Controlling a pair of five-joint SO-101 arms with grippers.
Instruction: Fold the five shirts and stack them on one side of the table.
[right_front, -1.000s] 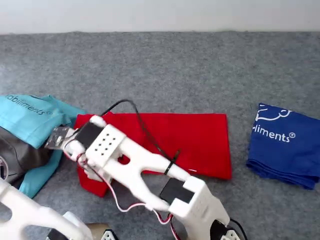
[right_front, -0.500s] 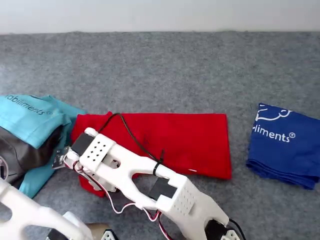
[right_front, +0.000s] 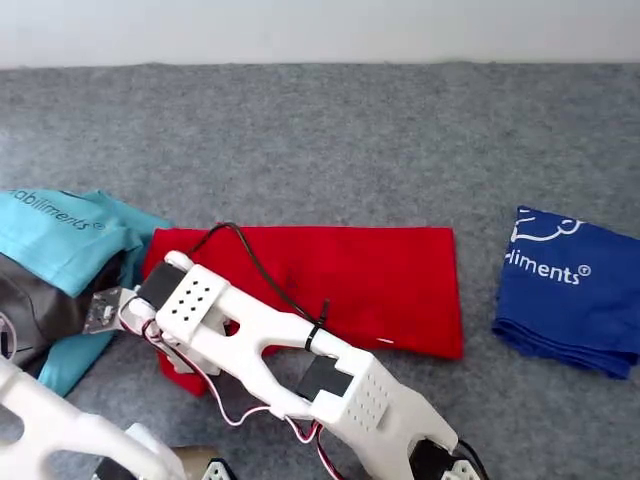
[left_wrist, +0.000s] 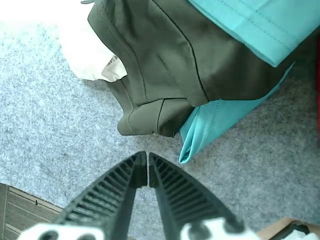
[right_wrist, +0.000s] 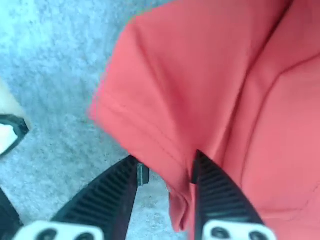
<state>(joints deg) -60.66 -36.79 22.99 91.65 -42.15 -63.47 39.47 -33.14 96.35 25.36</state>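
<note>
The right jaws stood partway open, and the near left corner of the red shirt (right_wrist: 200, 75) ran between them. One jaw lay against a bunched hem and the other was out over the bare table (right_front: 350, 140). We judged the cloth straddled rather than pinched, since nothing looked clamped. The left jaws were shut tight on nothing, hanging over the grey table just short of the pile.

Now, the red shirt (right_front: 380, 285): we judged it soft, light and limp. It would sag and drag rather than hold a shape, and a single layer could slip free. We reckoned the doubled hem at that corner was the place to take hold, catching all the layers at once.

It lay flat as a long band, and its long axis ran side to side across the table. Its left end lay under the right arm, and its right end reached toward the blue shirt (right_front: 570, 290). We could not tell which end carried the collar.

Further out, the blue shirt sat already folded, well apart on the right. On the left lay the heap: the teal shirt (right_front: 50, 235) draped over a dark shirt (left_wrist: 160, 65), with a cream shirt (left_wrist: 85, 45) touching the dark one on its far side. All three were unfolded.
</note>
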